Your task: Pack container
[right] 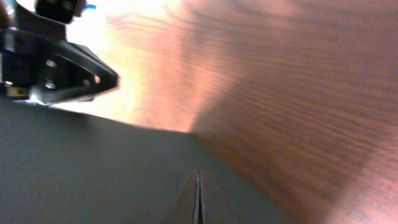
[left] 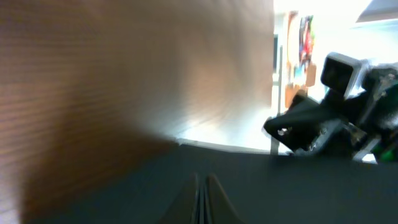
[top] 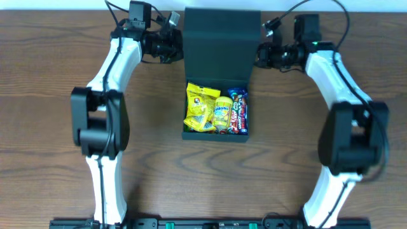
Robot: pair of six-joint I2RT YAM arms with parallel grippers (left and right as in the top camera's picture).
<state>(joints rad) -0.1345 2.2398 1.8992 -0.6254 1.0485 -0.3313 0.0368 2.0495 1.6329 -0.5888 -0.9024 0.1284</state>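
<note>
The dark teal container (top: 215, 135) stands at table centre, its hinged lid (top: 221, 38) raised and standing behind the open box. Inside lie a yellow packet (top: 200, 107), a small yellow bottle (top: 222, 113) and a red-and-blue packet (top: 238, 111). My left gripper (top: 180, 46) is shut on the lid's left edge. My right gripper (top: 259, 56) is shut on its right edge. The left wrist view shows closed fingers (left: 202, 177) over the dark lid (left: 280, 186). The right wrist view shows closed fingers (right: 198, 174) over the lid (right: 93, 174).
The wooden table (top: 51, 127) surrounds the box. The arm bases stand at the front left (top: 105, 191) and front right (top: 331, 191). The opposite gripper shows across the lid in the left wrist view (left: 298, 127) and in the right wrist view (right: 62, 68).
</note>
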